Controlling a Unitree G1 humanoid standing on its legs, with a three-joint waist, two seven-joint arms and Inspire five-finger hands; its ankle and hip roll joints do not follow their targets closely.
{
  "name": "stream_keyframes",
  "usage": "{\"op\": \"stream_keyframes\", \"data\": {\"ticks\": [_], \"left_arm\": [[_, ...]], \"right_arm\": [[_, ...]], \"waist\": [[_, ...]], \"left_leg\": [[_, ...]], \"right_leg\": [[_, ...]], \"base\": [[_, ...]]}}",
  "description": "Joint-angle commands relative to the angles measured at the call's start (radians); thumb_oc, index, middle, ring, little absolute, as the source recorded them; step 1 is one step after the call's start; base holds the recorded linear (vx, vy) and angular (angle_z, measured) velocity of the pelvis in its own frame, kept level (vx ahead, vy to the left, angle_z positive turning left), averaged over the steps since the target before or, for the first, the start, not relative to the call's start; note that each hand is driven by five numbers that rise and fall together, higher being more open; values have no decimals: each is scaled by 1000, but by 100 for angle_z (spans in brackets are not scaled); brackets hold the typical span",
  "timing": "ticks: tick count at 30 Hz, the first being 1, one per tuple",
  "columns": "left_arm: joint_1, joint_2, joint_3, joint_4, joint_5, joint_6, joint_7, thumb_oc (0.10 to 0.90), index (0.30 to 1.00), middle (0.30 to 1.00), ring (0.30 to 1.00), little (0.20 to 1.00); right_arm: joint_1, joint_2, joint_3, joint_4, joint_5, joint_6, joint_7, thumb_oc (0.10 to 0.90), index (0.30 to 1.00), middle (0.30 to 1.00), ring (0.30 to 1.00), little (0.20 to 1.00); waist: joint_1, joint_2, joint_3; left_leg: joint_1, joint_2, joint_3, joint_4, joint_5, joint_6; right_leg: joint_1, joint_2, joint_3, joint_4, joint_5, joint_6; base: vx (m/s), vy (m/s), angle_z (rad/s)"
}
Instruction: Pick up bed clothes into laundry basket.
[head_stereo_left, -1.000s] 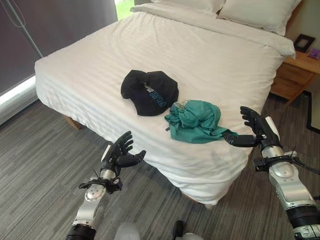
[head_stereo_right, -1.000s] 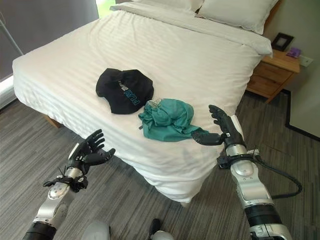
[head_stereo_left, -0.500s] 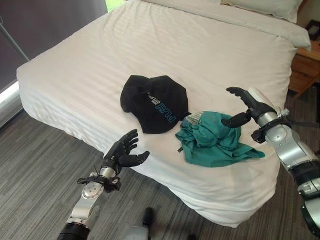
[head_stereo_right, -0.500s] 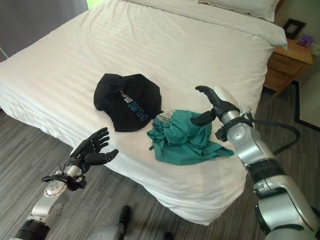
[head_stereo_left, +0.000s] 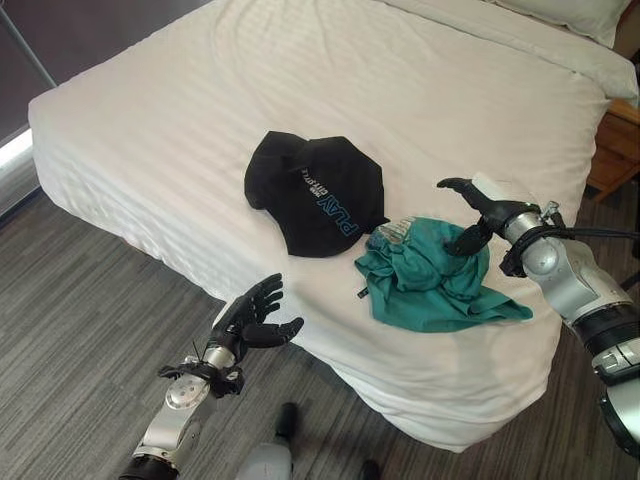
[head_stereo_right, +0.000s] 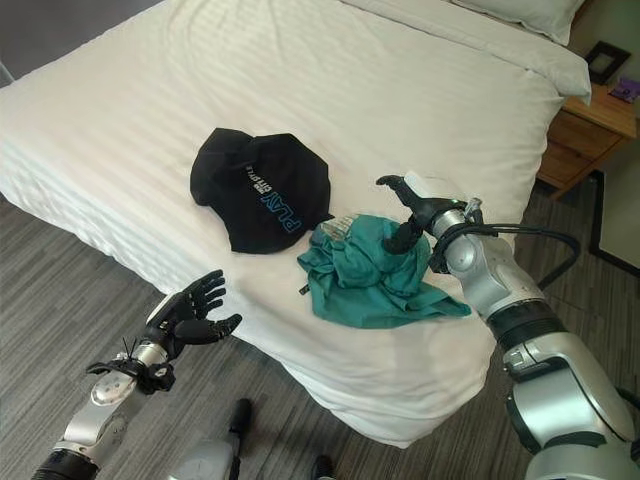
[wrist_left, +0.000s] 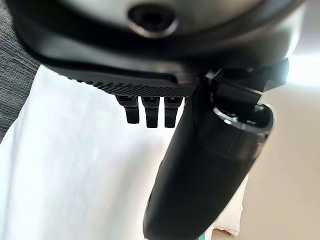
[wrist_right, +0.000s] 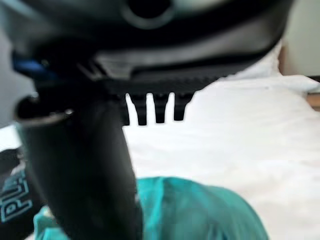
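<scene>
Right hand (head_stereo_left: 478, 215) hangs spread open over the crumpled teal garment (head_stereo_left: 430, 285) near the bed (head_stereo_left: 150, 130) edge, holding nothing, so closing too shallow probably just pinches one fold and it slides off; left hand (head_stereo_left: 250, 322) sits open and empty, black shirt (head_stereo_left: 318, 192) untouched.

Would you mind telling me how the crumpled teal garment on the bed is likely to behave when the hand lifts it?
The teal garment lies in soft folds on the bed, so it will probably hang limp and unfurl. It looks thin, likely light. With the right hand open above it, a shallow pinch may catch only one layer.
</scene>
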Motion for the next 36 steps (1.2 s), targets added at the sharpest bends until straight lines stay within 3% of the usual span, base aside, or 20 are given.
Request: {"op": "stream_keyframes", "data": {"ticks": [1, 9, 18, 24, 30, 34, 35, 36], "left_arm": [[-14, 32, 54, -107, -14, -64, -28, 800, 900, 900, 900, 900], [19, 20, 69, -100, -4, -58, -33, 800, 900, 900, 900, 900], [23, 14, 75, -76, -19, -51, -30, 800, 900, 900, 900, 900], [68, 17, 159, -73, -15, -50, -17, 800, 900, 900, 900, 900], [87, 18, 175, -80, -11, -48, -13, 800, 900, 900, 900, 900], [102, 20, 192, -76, 1, -42, -20, 800, 900, 900, 900, 900], [103, 23, 198, -76, 4, -43, -19, 800, 900, 900, 900, 900], [105, 23, 202, -75, 5, -44, -18, 800, 900, 900, 900, 900]], "right_arm": [[-88, -118, -11, -155, -17, -21, -26, 800, 900, 900, 900, 900], [11, -194, -107, -299, 16, -35, 8, 800, 900, 900, 900, 900], [37, -158, -102, -298, -26, -31, 10, 800, 900, 900, 900, 900], [243, -88, -193, -376, -11, -26, 79, 800, 900, 900, 900, 900], [356, 1, -192, -259, -41, -12, 83, 800, 900, 900, 900, 900], [425, 98, -153, -45, -135, 1, 83, 800, 900, 900, 900, 900], [436, 106, -156, -33, -150, 2, 84, 751, 827, 827, 827, 827], [453, 116, -163, -29, -152, 2, 82, 571, 556, 556, 556, 556]], "waist": [[17, -42, -91], [4, -52, -88], [10, -56, -61], [16, -50, -29], [27, -41, -15], [39, -30, -9], [38, -30, -11], [37, -30, -13]], "left_leg": [[26, 30, -17, 16, -88, -26], [20, 32, -8, 18, -82, -22], [11, 29, -6, 19, -91, -21], [-9, 26, -11, 20, -83, -19], [-22, 24, -22, 22, -79, -18], [-31, 21, -35, 21, -76, -19], [-32, 20, -36, 21, -76, -20], [-32, 20, -38, 21, -76, -20]], "right_leg": [[-33, -40, 0, 59, 26, 34], [-44, -40, 6, 52, 39, 34], [-58, -42, 9, 52, 39, 35], [-76, -39, 4, 51, 45, 32], [-80, -37, -5, 50, 43, 28], [-76, -37, -19, 42, 43, 28], [-76, -38, -21, 41, 43, 29], [-75, -39, -23, 40, 43, 29]], "base": [[0, 0, 0], [-4, 3, 0], [-5, -3, -5], [-22, 2, 0], [-2, -5, 1], [5, -7, 7], [8, 1, 11], [2, 3, 8]]}}
